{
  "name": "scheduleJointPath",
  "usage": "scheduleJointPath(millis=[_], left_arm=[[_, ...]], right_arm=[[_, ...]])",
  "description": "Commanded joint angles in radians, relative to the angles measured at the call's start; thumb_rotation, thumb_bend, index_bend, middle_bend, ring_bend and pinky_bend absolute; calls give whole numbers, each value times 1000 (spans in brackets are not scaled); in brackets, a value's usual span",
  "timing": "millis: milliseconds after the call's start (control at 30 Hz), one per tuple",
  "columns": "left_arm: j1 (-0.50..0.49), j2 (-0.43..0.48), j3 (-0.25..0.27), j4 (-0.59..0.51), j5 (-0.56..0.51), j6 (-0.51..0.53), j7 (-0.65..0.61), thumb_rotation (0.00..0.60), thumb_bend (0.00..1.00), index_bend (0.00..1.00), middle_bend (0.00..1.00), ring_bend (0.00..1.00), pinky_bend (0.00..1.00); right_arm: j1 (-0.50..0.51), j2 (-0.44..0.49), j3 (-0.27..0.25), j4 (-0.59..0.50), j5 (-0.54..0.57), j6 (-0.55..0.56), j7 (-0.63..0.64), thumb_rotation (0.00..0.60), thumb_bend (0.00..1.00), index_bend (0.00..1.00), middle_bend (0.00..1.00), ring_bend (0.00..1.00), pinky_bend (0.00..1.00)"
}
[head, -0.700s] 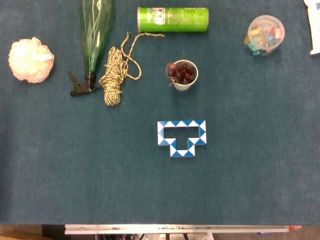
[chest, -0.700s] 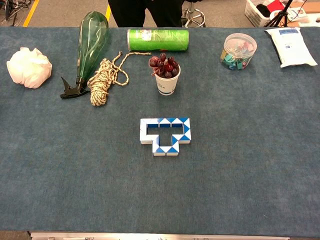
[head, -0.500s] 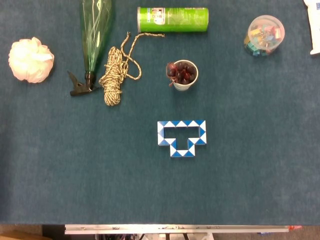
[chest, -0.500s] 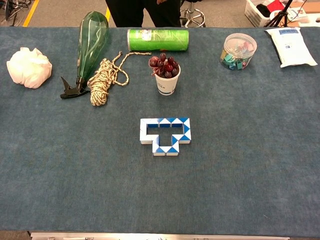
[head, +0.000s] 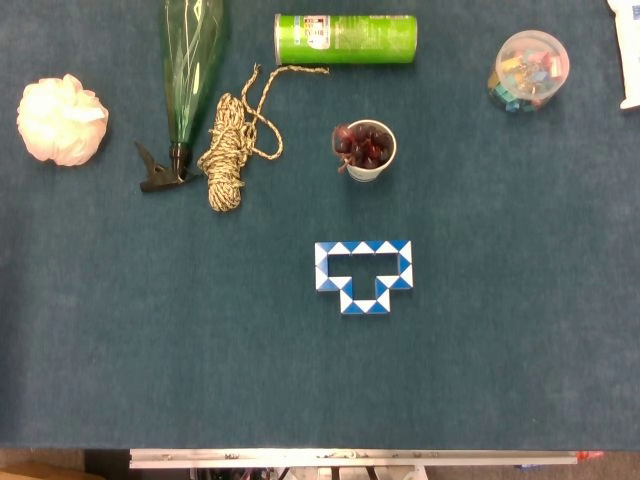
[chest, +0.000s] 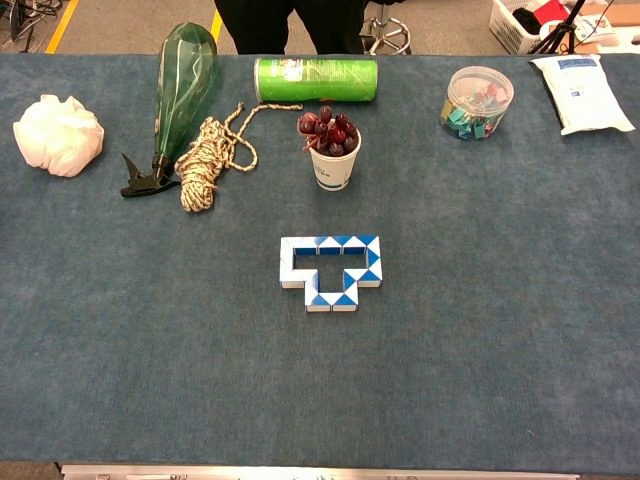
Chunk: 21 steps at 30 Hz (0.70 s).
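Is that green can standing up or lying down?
Lying down: the green can rests on its side on the table, long axis running left to right.

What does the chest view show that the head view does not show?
Only the chest view shows the floor behind the table, a person's dark legs, a chair base and the whole white packet. Only the head view shows the metal rail at the near table edge so fully. Both share the blue-white twist puzzle, cup of grapes, green can, rope, spray bottle, white puff and clip jar. No robot hand appears.
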Motion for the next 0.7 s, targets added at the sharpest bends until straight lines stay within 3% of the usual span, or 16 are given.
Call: scheduleJointPath(millis=[33,167,400,700], left_arm=[[-2,-1,-2,3,-6,-5,-1,589,0,0,0,0,0],[-2,-2,2,1,-1,-4,3,587,0,0,0,0,0],[-2,-2,1,2,-5,-6,2,590,0,0,0,0,0],[-2,-3,0,3,-2,-2,1,592,0,0,0,0,0]], right_arm=[[1,-2,1,3,-1,-3,-1,600,538,1,2,0,2],[-2,-1,1,3,-11,5,8,600,649,1,2,0,0],[-1,-2,5,6,-13,0,25,600,977,1,2,0,0],[2,-3,2,19,-35,-4,83,600,1000,1,0,0,0]])
